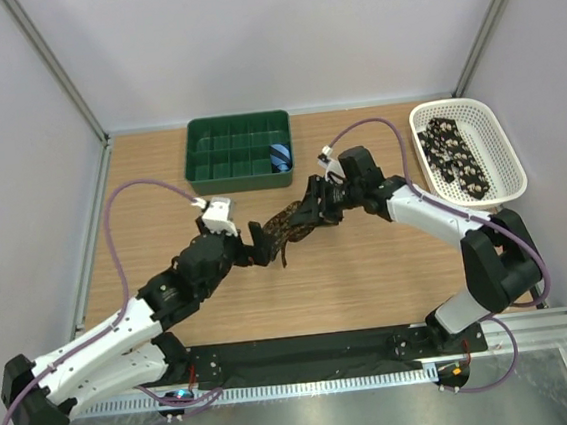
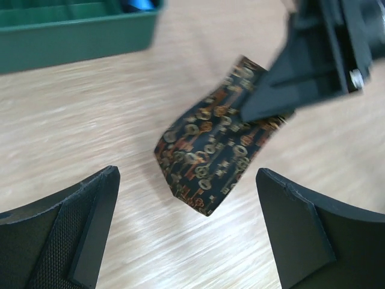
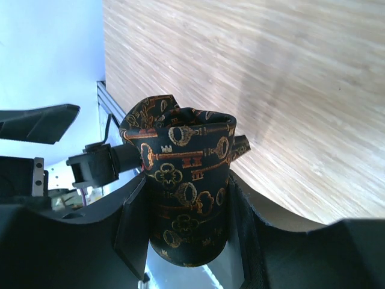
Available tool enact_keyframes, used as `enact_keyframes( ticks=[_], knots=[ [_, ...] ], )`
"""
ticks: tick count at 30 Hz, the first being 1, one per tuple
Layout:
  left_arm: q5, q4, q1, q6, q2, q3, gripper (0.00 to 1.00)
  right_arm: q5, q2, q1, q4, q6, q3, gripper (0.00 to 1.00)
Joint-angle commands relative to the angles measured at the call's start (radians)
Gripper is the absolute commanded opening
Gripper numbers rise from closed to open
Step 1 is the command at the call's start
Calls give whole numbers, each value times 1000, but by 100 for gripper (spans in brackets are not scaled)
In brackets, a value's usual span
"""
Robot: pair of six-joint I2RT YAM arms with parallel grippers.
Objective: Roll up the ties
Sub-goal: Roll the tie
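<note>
A black tie [image 1: 287, 224] patterned with gold and orange keys hangs over the table's middle. My right gripper [image 1: 309, 213] is shut on its rolled part [image 3: 183, 180], which fills the gap between the pads [image 3: 133, 223]. The tie's pointed end [image 2: 207, 159] dangles free well above the wood. My left gripper [image 1: 264, 245] is open beside that end, its fingers [image 2: 78, 229] wide apart and touching nothing. In the left wrist view the right gripper's fingers [image 2: 295, 72] pinch the tie from the upper right. A second tie [image 1: 456, 156], black with pale spots, lies in the white basket [image 1: 503, 146].
A green compartment tray [image 1: 228, 153] stands at the back, with a small blue striped roll [image 1: 280, 156] in its right-hand cell. The white basket sits at the back right. Light wooden tabletop [image 1: 370, 274] spreads below both grippers.
</note>
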State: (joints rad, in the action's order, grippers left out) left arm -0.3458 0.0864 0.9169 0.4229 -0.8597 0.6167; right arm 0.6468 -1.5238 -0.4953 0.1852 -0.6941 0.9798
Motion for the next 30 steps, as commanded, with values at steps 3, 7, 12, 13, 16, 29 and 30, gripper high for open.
enact_keyframes(
  ticks=[3, 7, 12, 13, 16, 29, 30],
  knots=[
    [-202, 95, 2, 293, 89, 57, 100, -84, 60, -2, 39, 63, 83, 4],
    [-159, 159, 2, 442, 106, 133, 94, -148, 73, -3, 68, 111, 120, 4],
    [-75, 174, 2, 582, 76, 199, 82, -185, 82, -3, 111, 162, 149, 4],
    [-65, 187, 2, 594, 64, 209, 81, -185, 83, -3, 112, 166, 157, 4],
    [-10, 185, -13, 677, 42, 218, 82, -176, 102, -3, 115, 188, 163, 4],
    [313, -92, -170, 689, -62, 129, 79, -95, 194, -3, 66, 183, 149, 4],
    [323, -120, -170, 689, -74, 127, 78, -92, 195, -3, 63, 176, 151, 4]
  ],
)
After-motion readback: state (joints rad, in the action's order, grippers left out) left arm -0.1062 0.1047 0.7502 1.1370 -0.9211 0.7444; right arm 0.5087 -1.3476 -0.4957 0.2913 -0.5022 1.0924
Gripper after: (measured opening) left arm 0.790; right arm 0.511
